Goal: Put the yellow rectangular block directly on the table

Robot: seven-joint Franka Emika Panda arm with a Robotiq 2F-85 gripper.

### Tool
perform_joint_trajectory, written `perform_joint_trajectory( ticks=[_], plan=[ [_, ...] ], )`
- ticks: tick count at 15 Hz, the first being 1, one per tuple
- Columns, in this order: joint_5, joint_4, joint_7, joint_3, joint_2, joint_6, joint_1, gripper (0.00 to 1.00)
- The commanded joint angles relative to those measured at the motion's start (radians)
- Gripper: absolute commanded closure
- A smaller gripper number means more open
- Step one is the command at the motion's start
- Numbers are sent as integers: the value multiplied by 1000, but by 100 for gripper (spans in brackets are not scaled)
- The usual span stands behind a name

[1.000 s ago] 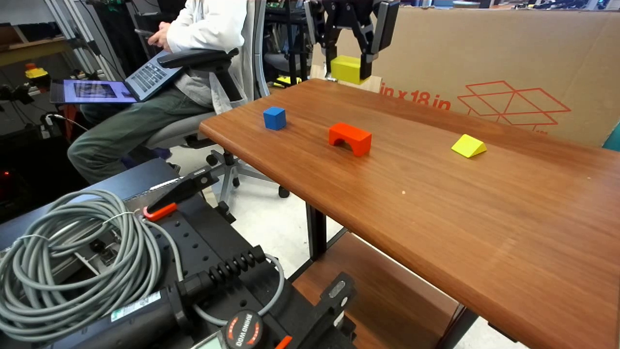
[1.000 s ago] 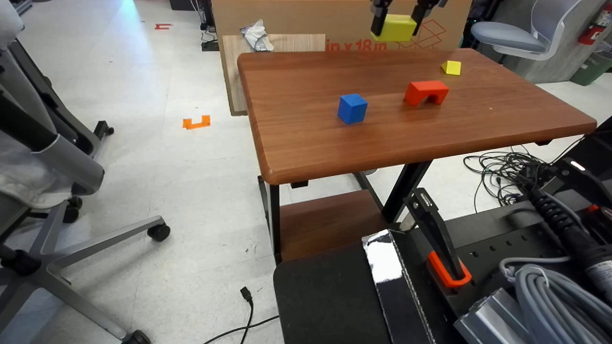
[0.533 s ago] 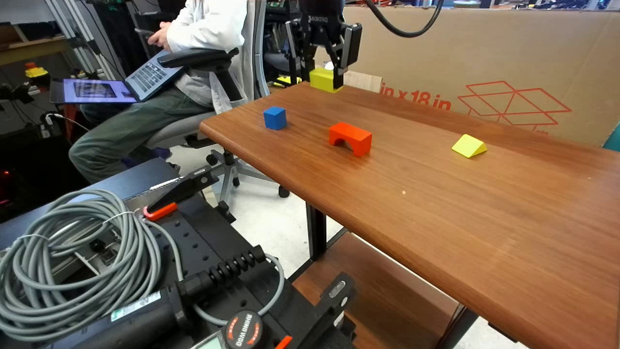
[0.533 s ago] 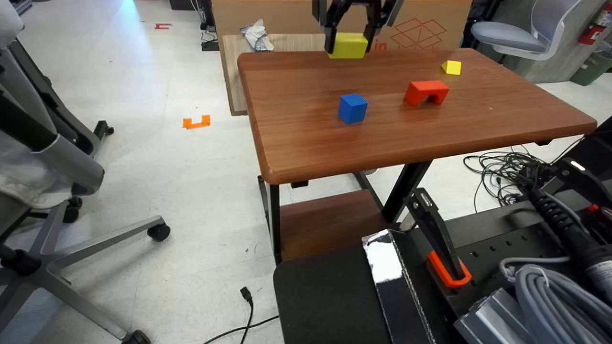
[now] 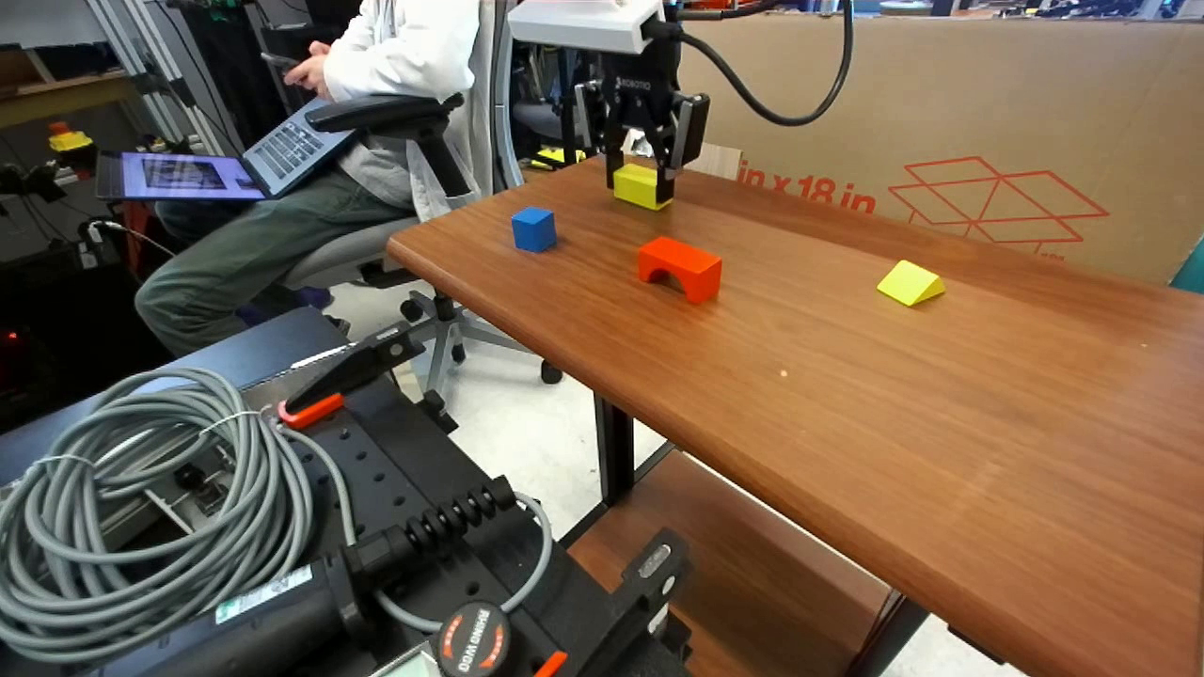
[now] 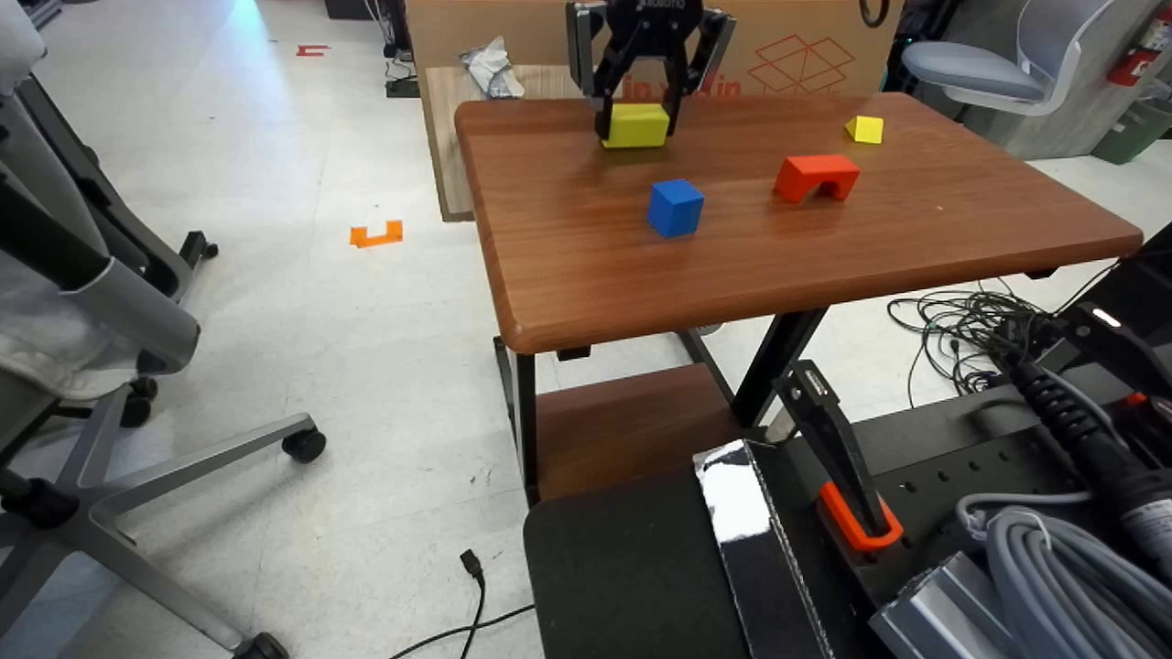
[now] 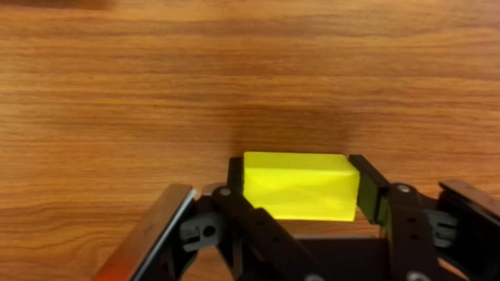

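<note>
The yellow rectangular block [image 5: 638,191] is held between the two fingers of my gripper [image 5: 641,184], at the far left part of the table [image 5: 847,423]. The block also shows in an exterior view [image 6: 635,130] near the far edge of the table [image 6: 586,275], with the gripper [image 6: 638,124] coming down from above. In the wrist view the block [image 7: 302,193] lies level, with a black finger of the gripper [image 7: 300,181] against each end. A dark shadow falls on the table beside it. I cannot tell whether its underside touches the table.
A blue cube [image 5: 533,229] and a red arch block [image 5: 679,269] stand on the table nearer the front. A smaller yellow wedge block [image 5: 910,283] lies further along. A cardboard box [image 5: 941,113] stands behind the table. A seated person [image 5: 395,56] is beside it.
My gripper has come down with the yellow rectangular block, from higher up over the tabletop. The other blocks have not moved.
</note>
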Motion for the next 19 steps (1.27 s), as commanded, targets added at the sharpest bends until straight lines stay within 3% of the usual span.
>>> perform_joint_trajectory(
  ticks=[1,4,7,13,14,19],
  plan=[
    [-14,84,10,-13,41,-62,18,8],
    [-9,66,-2,-6,10,-55,14,0],
    [3,13,3,-1,-61,-50,6,0],
    [37,-169,8,-3,-315,-41,-44,0],
    [15,-57,3,0,-197,-40,-28,0],
    [16,-149,5,0,-300,-43,-49,0]
  ],
)
